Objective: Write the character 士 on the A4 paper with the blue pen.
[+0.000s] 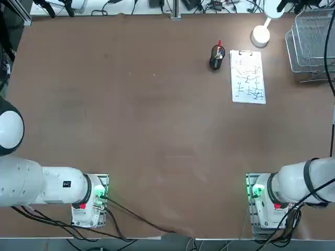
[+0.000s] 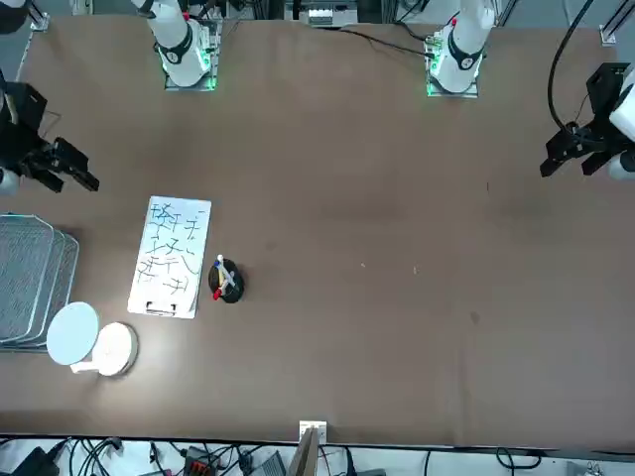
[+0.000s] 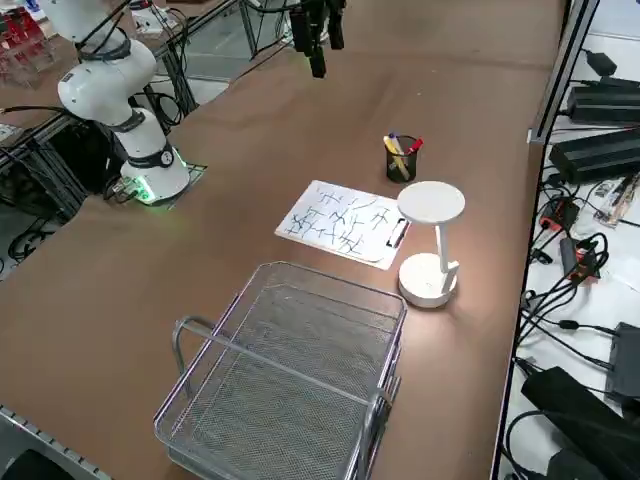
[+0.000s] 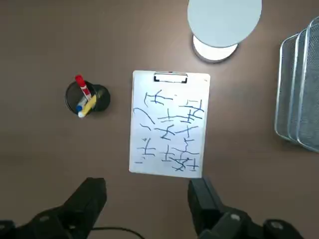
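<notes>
Right gripper (image 4: 147,199), jaws wide and empty, hovers high above the A4 paper (image 4: 169,124), surveying it. The blue pen (image 4: 79,108) stands in the pen cup (image 4: 87,97) beside the sheet on the surface (image 4: 50,40), ungrasped.

The brown surface (image 1: 131,120) carries a few things, all grouped at the far end on the robot's right. The paper (image 1: 247,76) lies flat, its clip on the short edge away from the robot. Just beside it, toward the robot's left, stands the black pen cup (image 1: 216,58). A white lamp (image 1: 260,35) stands near the clipped edge. Wire baskets (image 1: 310,42) sit at the surface's right edge. The two arm bases (image 1: 261,201) are mounted at the near edge.
</notes>
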Controlling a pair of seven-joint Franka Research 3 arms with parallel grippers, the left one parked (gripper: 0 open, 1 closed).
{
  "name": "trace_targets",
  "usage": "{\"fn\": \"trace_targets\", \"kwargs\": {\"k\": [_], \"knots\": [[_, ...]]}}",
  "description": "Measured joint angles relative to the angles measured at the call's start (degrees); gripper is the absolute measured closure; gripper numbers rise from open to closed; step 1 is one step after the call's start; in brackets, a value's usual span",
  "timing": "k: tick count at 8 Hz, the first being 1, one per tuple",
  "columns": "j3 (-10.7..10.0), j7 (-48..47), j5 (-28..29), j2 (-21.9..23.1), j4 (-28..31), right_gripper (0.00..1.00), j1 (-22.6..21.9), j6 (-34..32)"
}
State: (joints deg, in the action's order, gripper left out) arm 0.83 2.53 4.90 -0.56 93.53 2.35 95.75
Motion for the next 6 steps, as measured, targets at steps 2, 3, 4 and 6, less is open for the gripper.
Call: {"fn": "trace_targets", "kwargs": {"k": [2,3,4,6], "knots": [[-0.3,2.3,-1.1,1.1,0.0,0.0,-0.2,-2.6],[-0.9,2.6,-1.4,1.3,0.0,0.0,-0.5,-3.2],[-1.1,2.6,-2.3,1.3,0.0,0.0,-0.8,-3.3],[-1.1,2.4,-3.5,1.4,0.0,0.0,-1.3,-3.5]]}}
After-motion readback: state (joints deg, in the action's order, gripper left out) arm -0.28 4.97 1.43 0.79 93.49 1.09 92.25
